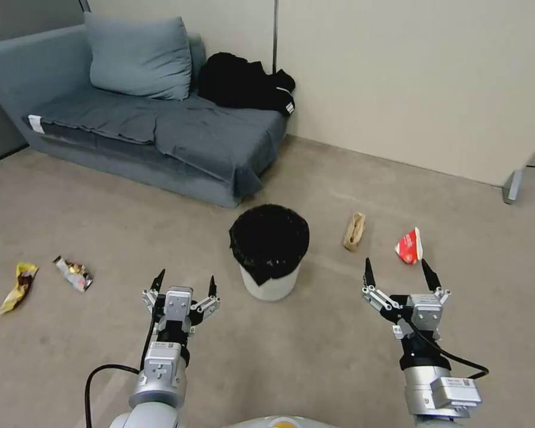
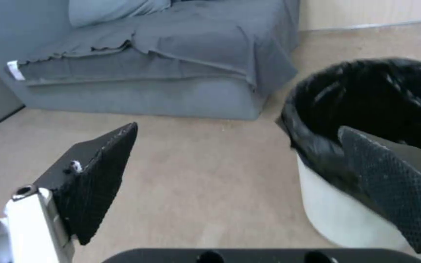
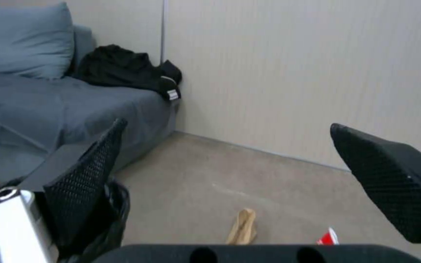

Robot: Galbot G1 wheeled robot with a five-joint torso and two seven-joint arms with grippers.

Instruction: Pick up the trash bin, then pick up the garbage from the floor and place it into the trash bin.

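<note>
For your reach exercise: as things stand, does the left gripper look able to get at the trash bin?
Probably yes: the left gripper hovers open beside the trash bin, with bare floor between them.

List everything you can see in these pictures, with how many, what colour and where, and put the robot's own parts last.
Trash bin: one, white with a black bag over its rim, upright on the floor between the two arms.
Brown paper piece: one, on the floor to the right of the bin.
Red packet: one, red and white, on the floor right of the brown piece.
Snack wrappers: two, one yellow and one gold and dark, on the floor at left.
Sofa: one, grey-blue, against the wall behind the bin.
Cushion: one, grey-blue, on the sofa.
Black clothing heap: one, at the sofa's right end.
Left end effector: open, just left of the bin.
Right end effector: open, near the red packet.
</note>
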